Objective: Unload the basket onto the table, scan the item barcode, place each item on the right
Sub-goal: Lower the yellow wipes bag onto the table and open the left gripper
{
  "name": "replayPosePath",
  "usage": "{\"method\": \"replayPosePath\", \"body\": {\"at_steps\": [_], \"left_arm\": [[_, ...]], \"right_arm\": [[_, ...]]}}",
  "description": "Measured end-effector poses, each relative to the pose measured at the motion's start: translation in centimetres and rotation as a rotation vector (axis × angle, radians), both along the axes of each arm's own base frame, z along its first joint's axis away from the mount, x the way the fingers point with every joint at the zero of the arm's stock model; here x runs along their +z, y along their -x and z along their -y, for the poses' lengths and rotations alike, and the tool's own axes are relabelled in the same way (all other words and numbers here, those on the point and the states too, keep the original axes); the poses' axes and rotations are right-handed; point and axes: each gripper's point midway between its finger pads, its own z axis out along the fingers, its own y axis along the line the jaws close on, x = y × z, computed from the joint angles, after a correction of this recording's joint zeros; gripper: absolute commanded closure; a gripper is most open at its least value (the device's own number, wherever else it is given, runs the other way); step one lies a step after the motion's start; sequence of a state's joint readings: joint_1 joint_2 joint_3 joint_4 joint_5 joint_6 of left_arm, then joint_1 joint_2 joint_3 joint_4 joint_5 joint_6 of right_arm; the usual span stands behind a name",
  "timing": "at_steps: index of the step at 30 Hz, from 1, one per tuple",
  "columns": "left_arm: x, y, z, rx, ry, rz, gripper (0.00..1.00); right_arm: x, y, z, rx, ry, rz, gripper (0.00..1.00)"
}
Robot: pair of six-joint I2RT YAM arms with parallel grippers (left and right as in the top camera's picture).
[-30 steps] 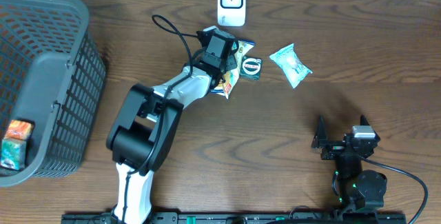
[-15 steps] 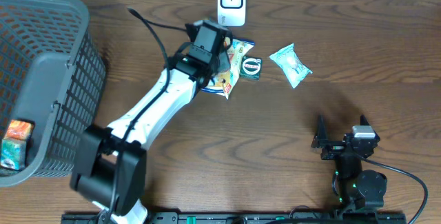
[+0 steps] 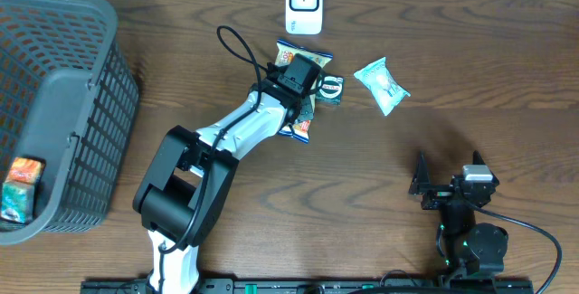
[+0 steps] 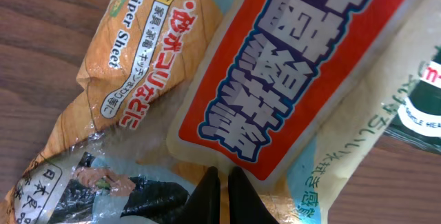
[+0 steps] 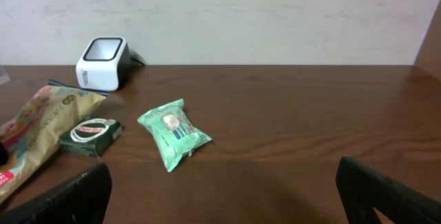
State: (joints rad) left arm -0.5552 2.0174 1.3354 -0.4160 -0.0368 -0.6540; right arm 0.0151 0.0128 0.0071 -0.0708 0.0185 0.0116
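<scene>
No grip yet: our left gripper (image 4: 220, 177) is shut, its tips against the top of the wiper packet (image 4: 275, 79); once it is held, we face its barcode to the scanner (image 3: 304, 3) just ahead.

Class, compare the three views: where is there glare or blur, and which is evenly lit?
Overhead: evenly lit, sharp across the table, only faint shadows. Left wrist: the wipe packet fills the frame, print legible, pale glare on its crinkled film. Right wrist: green packet and scanner fairly sharp, the right gripper's fingers dark and blurred in the corners.
</scene>
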Motion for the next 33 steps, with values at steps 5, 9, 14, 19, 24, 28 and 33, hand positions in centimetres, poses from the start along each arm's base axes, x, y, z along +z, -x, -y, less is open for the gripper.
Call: {"method": "replayPosePath", "body": {"at_steps": [5,9,14,19,24,28,33], "left_arm": [[0.5,0.0,0.6,-0.012,0.039,-0.001,0.92],[3.9,-1.2,1.8,-0.024,0.122,0.093,0.92],[12.6,-3.8,2.7,-0.017,0.254,0.335,0.92],[14.0,-4.7,1.5,0.033,0.211,0.404,0.92],[10.4,-5.9,1.4,0.056,0.157,0.383,0.92],[5.9,-6.9,1.7,0.061,0.124,0.351,0.92],[1.0,-7.3,1.9,0.055,0.088,0.311,0.92]], "right_arm": [[0.0,0.0,0.0,0.000,0.000,0.000,0.01],[0.0,0.0,0.0,0.000,0.000,0.000,0.01],[0.0,0.0,0.0,0.000,0.000,0.000,0.01],[0.0,0.0,0.0,0.000,0.000,0.000,0.01],[0.0,0.0,0.0,0.000,0.000,0.000,0.01],[0.0,0.0,0.0,0.000,0.000,0.000,0.01],[0.0,0.0,0.0,0.000,0.000,0.000,0.01]]}}
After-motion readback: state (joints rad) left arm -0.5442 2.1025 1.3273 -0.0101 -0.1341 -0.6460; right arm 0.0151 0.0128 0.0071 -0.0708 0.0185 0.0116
